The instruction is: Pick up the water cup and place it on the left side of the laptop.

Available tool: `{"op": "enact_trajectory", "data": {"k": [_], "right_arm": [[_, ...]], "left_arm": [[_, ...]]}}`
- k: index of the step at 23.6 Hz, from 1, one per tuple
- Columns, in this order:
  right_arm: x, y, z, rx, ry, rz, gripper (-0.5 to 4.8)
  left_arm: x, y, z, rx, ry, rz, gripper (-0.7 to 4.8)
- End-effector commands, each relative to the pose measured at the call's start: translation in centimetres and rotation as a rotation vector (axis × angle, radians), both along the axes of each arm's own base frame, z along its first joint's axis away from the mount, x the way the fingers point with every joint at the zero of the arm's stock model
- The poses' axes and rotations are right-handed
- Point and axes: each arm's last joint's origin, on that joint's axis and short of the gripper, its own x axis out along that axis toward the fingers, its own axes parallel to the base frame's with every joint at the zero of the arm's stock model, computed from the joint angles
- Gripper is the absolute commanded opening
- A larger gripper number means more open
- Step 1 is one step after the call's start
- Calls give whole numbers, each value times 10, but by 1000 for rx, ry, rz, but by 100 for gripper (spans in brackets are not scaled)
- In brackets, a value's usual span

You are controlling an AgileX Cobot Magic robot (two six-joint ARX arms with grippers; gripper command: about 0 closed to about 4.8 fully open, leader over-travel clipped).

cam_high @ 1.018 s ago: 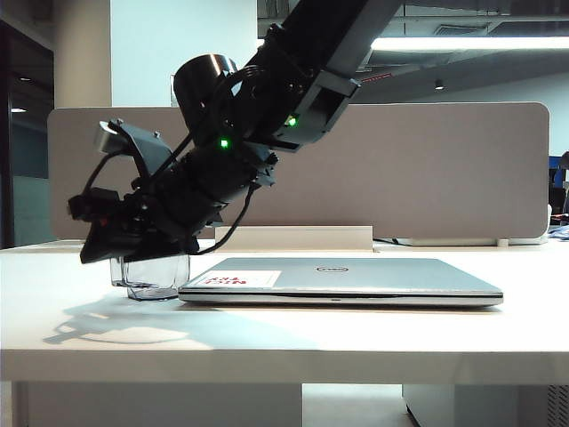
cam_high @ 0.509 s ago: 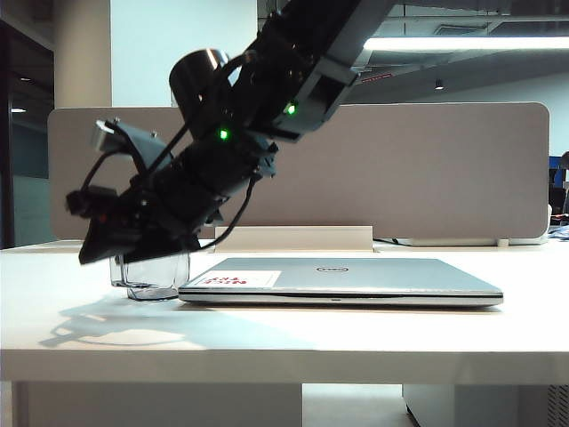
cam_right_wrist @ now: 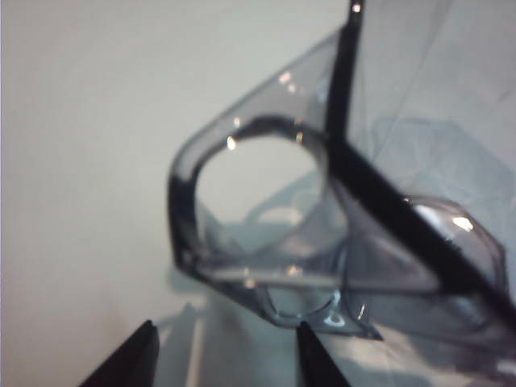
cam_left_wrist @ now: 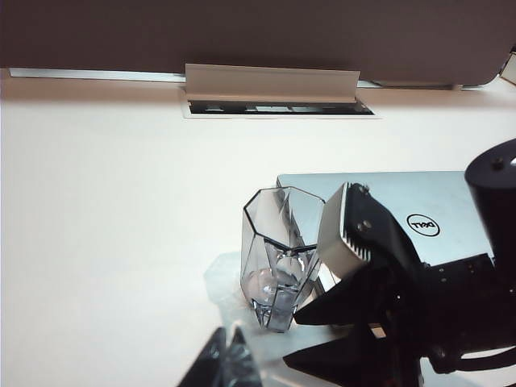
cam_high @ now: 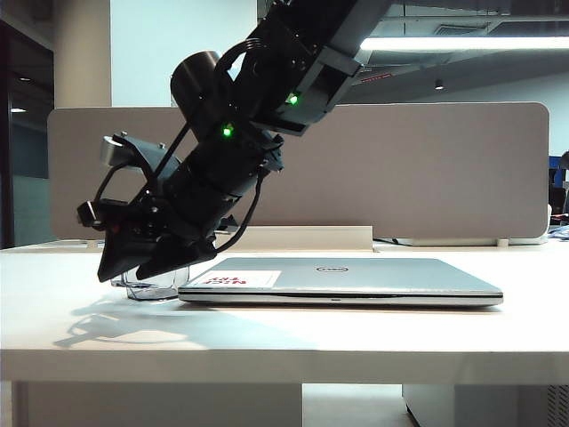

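The water cup [cam_high: 149,284], a smoky clear faceted mug, stands upright on the white desk just left of the closed silver laptop [cam_high: 356,274]. My right gripper [cam_high: 133,269] reaches across from the upper right and hangs tilted down in front of the cup, hiding most of it. In the right wrist view the cup's handle [cam_right_wrist: 250,201] lies just past my right gripper [cam_right_wrist: 230,351], which is open and holds nothing. The left wrist view shows the cup [cam_left_wrist: 278,258], the laptop [cam_left_wrist: 419,218] and the open right gripper [cam_left_wrist: 294,340]. My left gripper [cam_left_wrist: 230,359] is shut and empty, short of the cup.
A grey divider panel [cam_high: 427,169] runs along the back of the desk. A white cable-slot flap [cam_left_wrist: 270,83] sits at its foot. The desk's front edge [cam_high: 284,356] lies close to the exterior camera.
The right gripper has tipped further downward and sunk a little in front of the cup. The cup and laptop have not moved.
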Motion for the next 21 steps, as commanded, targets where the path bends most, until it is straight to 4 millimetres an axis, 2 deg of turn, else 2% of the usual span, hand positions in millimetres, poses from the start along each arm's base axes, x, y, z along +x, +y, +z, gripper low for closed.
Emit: {"op": "enact_trajectory", "data": {"k": [1,8,11,13,16,18,20,21], "right_arm": [[1,-2,3,-9,2,-5,234],[-1,-6,10,-40,10,-26,234],[-4,-10,21,-49,15,-29,225],[-5,-13,27,-57,23,-31,175],[-7,-20,38,-66,35,-36,51],[-8,-24,44,-73,43,-40,-7],[-11,-27,53,-76,44,-43,-8],[-12,-33,65,-70,42,-47,-8]], "left_arm": [[0,0,3,4,-17,-2,-6],[0,0,1,4,0,-2,-6],[0,0,1,4,2,-2,-6],[0,0,1,4,2,-2,-6],[0,0,1,4,2,-1,-6],[0,0,1,4,1,-1,-6],[0,0,1,4,3,-2,-6],[0,0,1,4,3,-2,-6]]}}
